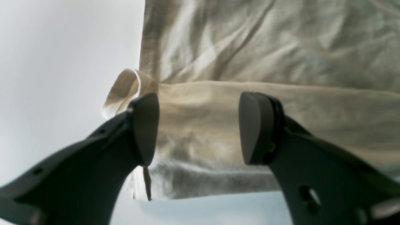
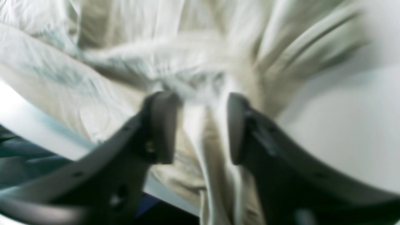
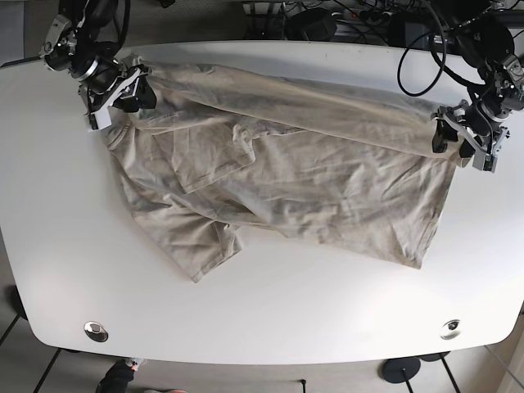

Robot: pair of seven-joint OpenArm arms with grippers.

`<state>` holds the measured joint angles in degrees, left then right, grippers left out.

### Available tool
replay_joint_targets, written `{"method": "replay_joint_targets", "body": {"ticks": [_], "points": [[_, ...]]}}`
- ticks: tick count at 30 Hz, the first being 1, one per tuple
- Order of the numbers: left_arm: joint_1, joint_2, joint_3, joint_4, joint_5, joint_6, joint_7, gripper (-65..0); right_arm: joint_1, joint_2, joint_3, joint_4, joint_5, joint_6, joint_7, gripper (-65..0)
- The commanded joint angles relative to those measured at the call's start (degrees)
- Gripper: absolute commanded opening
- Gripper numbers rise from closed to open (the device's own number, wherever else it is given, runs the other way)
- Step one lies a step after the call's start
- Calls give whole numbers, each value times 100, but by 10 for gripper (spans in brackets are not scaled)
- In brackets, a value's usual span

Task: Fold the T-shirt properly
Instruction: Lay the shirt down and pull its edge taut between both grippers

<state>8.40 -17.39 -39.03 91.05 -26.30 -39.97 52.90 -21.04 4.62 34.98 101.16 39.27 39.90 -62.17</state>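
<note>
Beige T-shirt [image 3: 286, 180] is spread crumpled on the white table [image 3: 327, 303], its far edge already folded over. My left gripper [image 1: 198, 128] and right gripper [image 2: 201, 126] both sit agape over cloth, grasping nothing. Risk: pinching one layer only, skewing the fold. No containers visible.

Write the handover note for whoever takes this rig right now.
Left hand: open, pads either side of the folded edge of the T-shirt, at the table's right side in the base view.
Right hand: also open, bunched cloth between its pads, at the shirt's far-left corner in the base view.
Done: the far strip of the shirt is folded over as a long band between the two hands.
Left: the rest lies wrinkled and spread, a sleeve sticking out toward the near edge; further folds and smoothing needed.
</note>
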Motion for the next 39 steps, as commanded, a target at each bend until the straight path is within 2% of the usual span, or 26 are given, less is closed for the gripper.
{"method": "replay_joint_targets", "body": {"ticks": [1,2,3,5,8,9,12,15,21,29,34,37,39], "points": [[-98,-94,-23,-212,147,-3,-55,-422,7,105,49,-196,104,10,94,-487],[-115,-94,-40,-414,209,-3,-55,-478,-55,114,49,-292,95,10,208,-495],[-124,-129,-40,-634,226,-3,-64,-507,-178,131,40,-310,-10,10,340,-491],[-89,-165,-67,-933,217,-3,-64,-517,-257,96,31,-310,-573,10,499,-496],[307,-314,-49,-1021,191,-3,-161,-517,-283,-80,40,-275,-1830,10,718,-498],[439,-305,-67,-1012,182,-3,-187,-517,-309,-89,40,-266,-1988,10,736,-498],[940,-314,-128,-1012,173,-3,-345,-517,-397,-45,40,-266,-2050,10,745,-498],[1327,-314,-410,-1012,200,-3,-363,-517,-433,175,31,-240,-2023,10,736,-498],[1775,-296,-629,-951,173,-3,-363,-517,-591,254,31,305,-2023,10,727,-498],[2513,187,-867,386,182,-3,-337,-517,-608,254,31,666,-2023,10,701,-498],[2540,284,-1315,1106,182,-3,-337,-515,-538,237,40,1000,-1962,10,736,-498],[2250,284,-1429,1511,200,-3,-337,-512,-371,263,40,1079,-1619,10,710,-488],[2012,284,-1394,1625,217,-3,-337,-512,25,245,40,1035,-1593,10,692,-436]]}}
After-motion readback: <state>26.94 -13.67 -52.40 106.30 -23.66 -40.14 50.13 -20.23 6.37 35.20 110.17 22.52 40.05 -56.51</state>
